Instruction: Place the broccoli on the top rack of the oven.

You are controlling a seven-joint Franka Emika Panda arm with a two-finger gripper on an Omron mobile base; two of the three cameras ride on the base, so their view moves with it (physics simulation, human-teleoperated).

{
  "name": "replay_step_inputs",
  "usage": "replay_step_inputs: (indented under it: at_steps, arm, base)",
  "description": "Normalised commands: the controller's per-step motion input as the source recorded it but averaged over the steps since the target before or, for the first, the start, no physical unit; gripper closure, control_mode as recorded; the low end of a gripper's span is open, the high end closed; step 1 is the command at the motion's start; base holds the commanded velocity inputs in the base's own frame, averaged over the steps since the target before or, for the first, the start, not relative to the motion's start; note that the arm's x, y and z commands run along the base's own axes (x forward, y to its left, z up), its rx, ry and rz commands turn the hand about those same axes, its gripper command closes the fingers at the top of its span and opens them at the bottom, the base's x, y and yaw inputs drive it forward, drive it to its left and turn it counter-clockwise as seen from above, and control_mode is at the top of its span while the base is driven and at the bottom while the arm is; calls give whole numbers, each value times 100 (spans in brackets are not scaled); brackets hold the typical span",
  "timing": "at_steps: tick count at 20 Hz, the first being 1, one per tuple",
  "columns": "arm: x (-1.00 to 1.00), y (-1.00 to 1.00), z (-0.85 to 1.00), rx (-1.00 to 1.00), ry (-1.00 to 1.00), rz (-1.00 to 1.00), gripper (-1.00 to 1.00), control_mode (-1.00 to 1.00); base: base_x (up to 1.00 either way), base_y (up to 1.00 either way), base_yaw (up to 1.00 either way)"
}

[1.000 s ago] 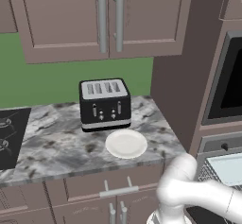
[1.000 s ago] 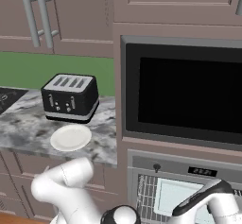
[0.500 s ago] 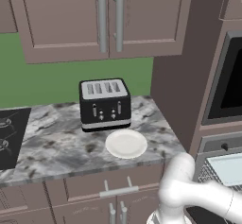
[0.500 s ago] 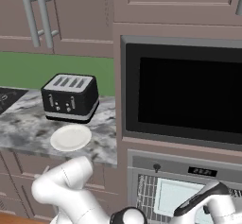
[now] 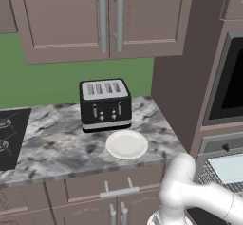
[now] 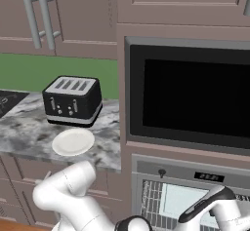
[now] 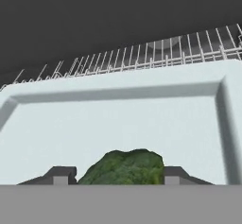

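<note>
The gripper (image 7: 113,176) is closed on the broccoli (image 7: 124,168), whose dark bumpy head sits between the two dark fingertips (image 7: 60,175) at the bottom of the hand view. Beyond the floret lies a pale, rimmed tray on the wire rack of the oven (image 6: 195,196), and past the far edge of that tray the bars of the rack (image 7: 156,53) show (whether this is the top rack cannot be told from this view alone). In the right base view the arm reaches low toward the oven front, below the black-windowed unit (image 6: 190,98). The floret is therefore carried over the tray on the rack. Judged from here, the main risk is an early release: the broccoli would land on the tray instead of the wire bars. A second risk is that the hand enters too low and meets the rack edge or a lower shelf. A round floret set on parallel bars may also roll or tip between them. Compared with one second ago, the white plate (image 5: 126,144) and toaster (image 5: 105,104) on the counter (image 5: 52,148) are unchanged, while the forearm in the right base view has shifted slightly at the oven opening; the grip has tightened only marginally.
</note>
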Motion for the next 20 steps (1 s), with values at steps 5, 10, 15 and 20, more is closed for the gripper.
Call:
replay_step_inputs:
  at_steps: [5, 10, 15, 20]
  arm:
    - [0, 10, -26, 0, -6, 0, -100, -100]
    - [0, 0, 5, 0, -5, 0, -100, -100]
    - [-20, 0, 33, 0, 0, 0, -100, -100]
    - [-43, 0, 52, 0, 0, 0, -100, -100]
  base:
    - [0, 0, 0]
    - [0, 0, 0]
    - [0, 0, 0]
    - [0, 0, 0]
